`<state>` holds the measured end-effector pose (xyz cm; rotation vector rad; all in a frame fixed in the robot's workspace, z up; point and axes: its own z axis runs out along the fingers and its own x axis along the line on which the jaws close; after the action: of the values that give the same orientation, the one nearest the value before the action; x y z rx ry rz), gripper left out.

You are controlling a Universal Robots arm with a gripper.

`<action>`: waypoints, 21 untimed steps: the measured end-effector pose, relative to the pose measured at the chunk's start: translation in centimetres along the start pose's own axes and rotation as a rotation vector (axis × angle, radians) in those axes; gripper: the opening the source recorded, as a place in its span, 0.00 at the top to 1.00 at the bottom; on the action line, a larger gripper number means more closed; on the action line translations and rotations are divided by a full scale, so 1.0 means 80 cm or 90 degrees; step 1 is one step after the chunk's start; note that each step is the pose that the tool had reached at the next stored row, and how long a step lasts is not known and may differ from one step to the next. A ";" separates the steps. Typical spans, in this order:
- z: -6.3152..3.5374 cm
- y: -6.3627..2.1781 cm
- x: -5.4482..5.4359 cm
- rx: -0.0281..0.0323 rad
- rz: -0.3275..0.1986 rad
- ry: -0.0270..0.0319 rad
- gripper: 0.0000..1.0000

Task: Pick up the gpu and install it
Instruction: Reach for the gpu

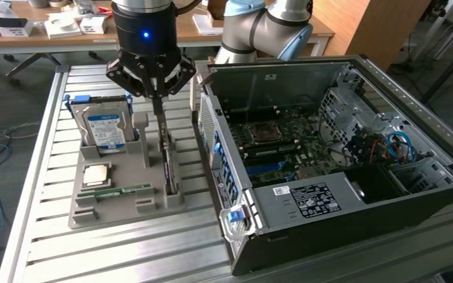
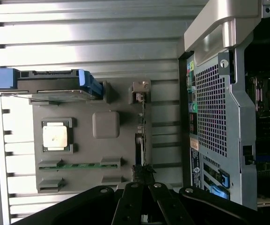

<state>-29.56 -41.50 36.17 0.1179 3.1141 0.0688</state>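
Beside an open computer case (image 1: 329, 242), down at the parts tray (image 1: 85, 215), gripper (image 1: 158, 124) shut at the near end of the gpu (image 1: 168, 162).

On the slatted metal table (image 1: 45, 247), just to the exterior view's left of the case: stands on edge in the tray's long slot, dark and thin, long axis running far to near in the exterior view, parallel to the case's ported rear panel. Lies directly beneath the arm, most of its length stretching away from the camera from the fingertips. With fingers pressed together and tips level with the card's top edge, looks like a pinch or a touch; cannot tell which. By judgement, hinges on that lengthwise line: contact near one end, not mid-card.
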 end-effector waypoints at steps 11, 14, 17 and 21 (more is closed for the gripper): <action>0.004 0.000 0.000 0.0000 0.000 0.0000 0.89; 0.005 0.000 0.001 0.0000 0.000 0.0000 0.89; 0.005 0.000 0.001 0.0000 0.000 0.0000 0.89; 0.006 0.000 0.002 0.0000 0.000 0.0000 0.89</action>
<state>-29.70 -41.50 35.71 0.1179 3.1141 0.0688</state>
